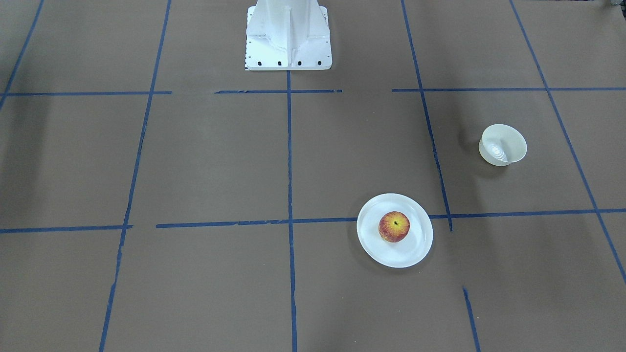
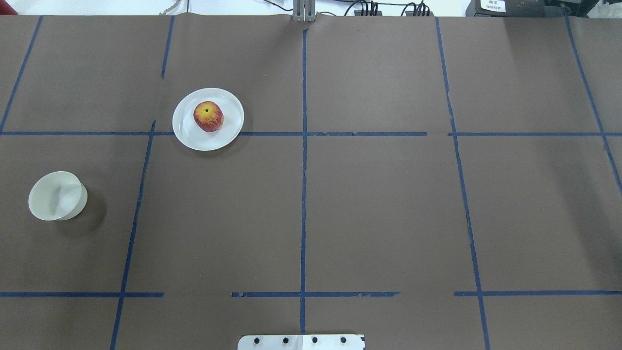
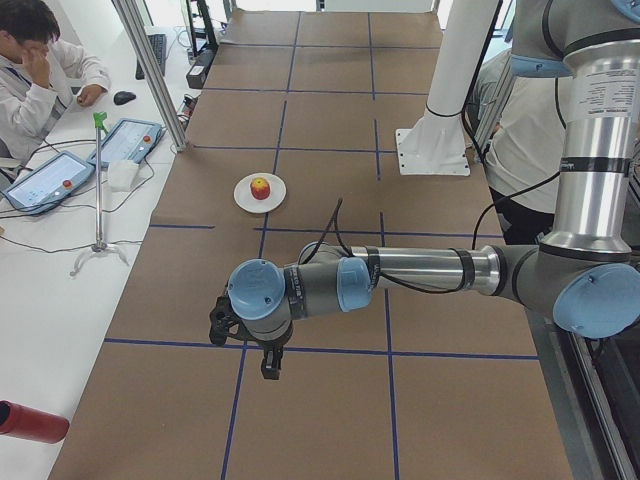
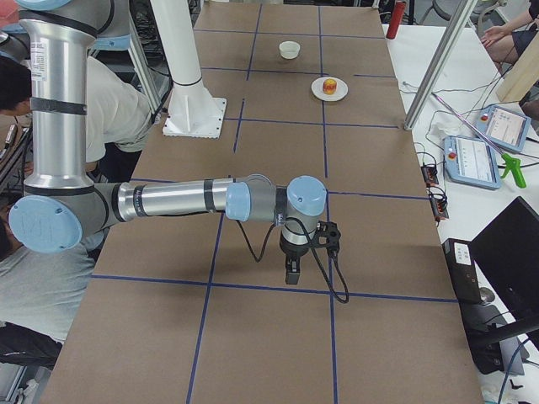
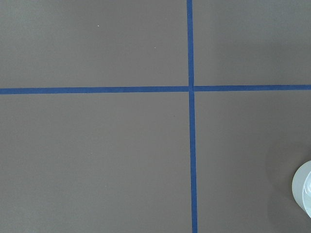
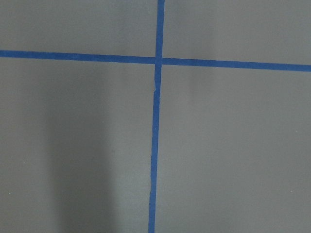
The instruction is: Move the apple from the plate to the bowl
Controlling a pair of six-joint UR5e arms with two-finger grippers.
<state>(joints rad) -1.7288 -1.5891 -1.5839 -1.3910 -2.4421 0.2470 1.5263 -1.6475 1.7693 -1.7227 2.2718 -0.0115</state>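
Note:
The red and yellow apple (image 1: 394, 226) sits on the flat white plate (image 1: 417, 247), also seen in the overhead view as apple (image 2: 208, 116) on plate (image 2: 187, 131). The empty off-white bowl (image 1: 503, 144) stands apart from the plate, toward my left side (image 2: 57, 195); its rim shows at the edge of the left wrist view (image 5: 303, 189). My left gripper (image 3: 270, 365) hangs above the table well short of the plate. My right gripper (image 4: 290, 273) hangs far from both. I cannot tell whether either is open or shut.
Brown paper with a blue tape grid (image 2: 303, 194) covers the table. The robot's white base (image 1: 288, 39) stands at the table's near edge. Operators, tablets (image 3: 125, 140) and a metal post (image 3: 150, 70) line the far side.

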